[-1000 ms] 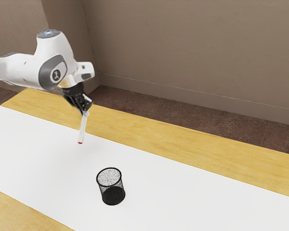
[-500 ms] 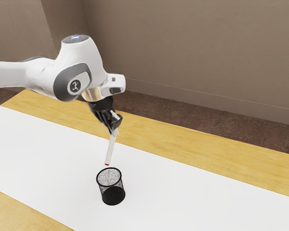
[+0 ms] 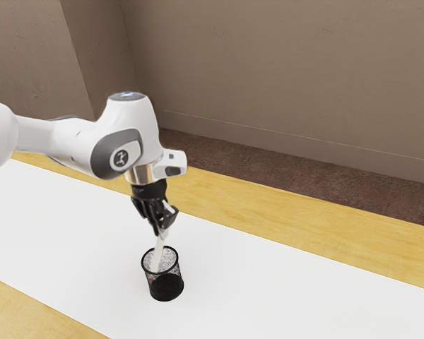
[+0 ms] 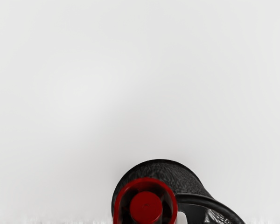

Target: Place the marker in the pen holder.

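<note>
A Franka arm [image 3: 131, 141], entering from 10 o'clock in the exterior view, lowers a marker [image 3: 157, 256] toward its home in a black mesh pen holder [image 3: 167, 286]. The gripper [image 3: 162, 231], its 2 fingers closed on the marker's upper part, hangs at 12 o'clock from the holder. The marker slants, upper end toward 1 o'clock and lower end toward 7, with that lower end seemingly past the rim and within the mouth. In the wrist view, a red end [image 4: 146, 207] of the marker looms over the holder's dark mesh. The holder stands upright on a white mat [image 3: 304, 289] spread along a wooden table [image 3: 268, 219].

The pickup and the carry are done, and insertion appears partly complete. Left to do: settle the marker deeper, release it and lift clear. A snag on the rim could tip the light holder.
</note>
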Motion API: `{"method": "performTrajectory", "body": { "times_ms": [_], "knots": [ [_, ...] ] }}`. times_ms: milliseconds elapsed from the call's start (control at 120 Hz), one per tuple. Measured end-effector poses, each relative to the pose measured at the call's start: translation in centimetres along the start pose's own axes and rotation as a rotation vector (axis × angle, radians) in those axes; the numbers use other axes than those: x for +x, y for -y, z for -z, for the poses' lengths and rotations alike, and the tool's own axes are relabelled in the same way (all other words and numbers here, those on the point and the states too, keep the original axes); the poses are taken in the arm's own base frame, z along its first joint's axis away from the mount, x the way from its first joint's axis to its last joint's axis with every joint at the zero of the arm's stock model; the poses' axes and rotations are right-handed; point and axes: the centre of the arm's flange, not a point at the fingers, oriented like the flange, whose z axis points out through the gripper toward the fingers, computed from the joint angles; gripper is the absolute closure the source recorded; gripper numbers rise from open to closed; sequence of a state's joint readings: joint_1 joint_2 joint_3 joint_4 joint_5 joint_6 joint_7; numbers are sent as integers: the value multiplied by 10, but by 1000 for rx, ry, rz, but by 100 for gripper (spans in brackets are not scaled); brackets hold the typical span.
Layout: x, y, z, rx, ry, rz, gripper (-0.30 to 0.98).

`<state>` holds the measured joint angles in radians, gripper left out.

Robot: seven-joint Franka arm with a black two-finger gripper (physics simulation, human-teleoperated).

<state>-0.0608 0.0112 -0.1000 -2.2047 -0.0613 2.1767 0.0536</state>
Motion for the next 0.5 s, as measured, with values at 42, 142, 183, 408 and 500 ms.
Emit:
{"method": "performTrajectory", "body": {
  "times_ms": [42,142,183,408,500],
  "knots": [
    [-1,-1,-3,-3,7,4,64],
    [-1,-3,-1,-10,4,8,42],
    [0,-4,4,-9,-2,7,34],
    [54,-11,176,58,-157,-101,12],
    [50,-1,211,89,-132,-148,8]
  ]
}}
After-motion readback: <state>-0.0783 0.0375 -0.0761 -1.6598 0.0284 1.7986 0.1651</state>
